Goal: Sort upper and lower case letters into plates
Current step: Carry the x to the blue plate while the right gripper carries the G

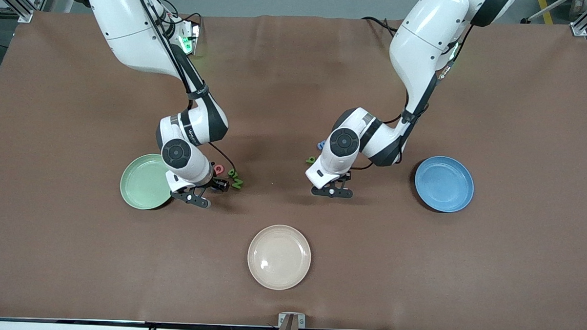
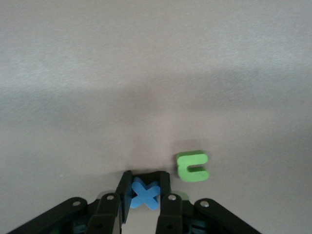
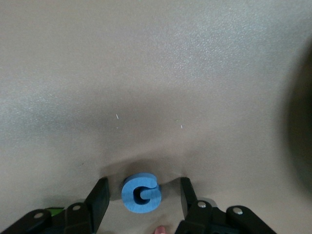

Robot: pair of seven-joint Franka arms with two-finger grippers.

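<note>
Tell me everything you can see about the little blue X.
The blue X is a small, thick letter cut from what looks like soft foam, matte and sky blue. It is being lifted off the brown table cloth, pinched between the black fingers of the left gripper, which is shut on it. A green letter lies beside it, apart.

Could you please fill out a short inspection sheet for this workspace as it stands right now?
Surface: brown table cover, mild creases.
Job's things: green plate and blue plate, nothing in either; blue X; blue G; green letter beside the X; more letters by the right arm.
Clutter: beige plate, nearest the front camera.
Grippers: left gripper shut on the X; right gripper low at the table, fingers astride the G, apart from it.
Cables: black cable along the right arm.
Surroundings: metal frame posts.
</note>
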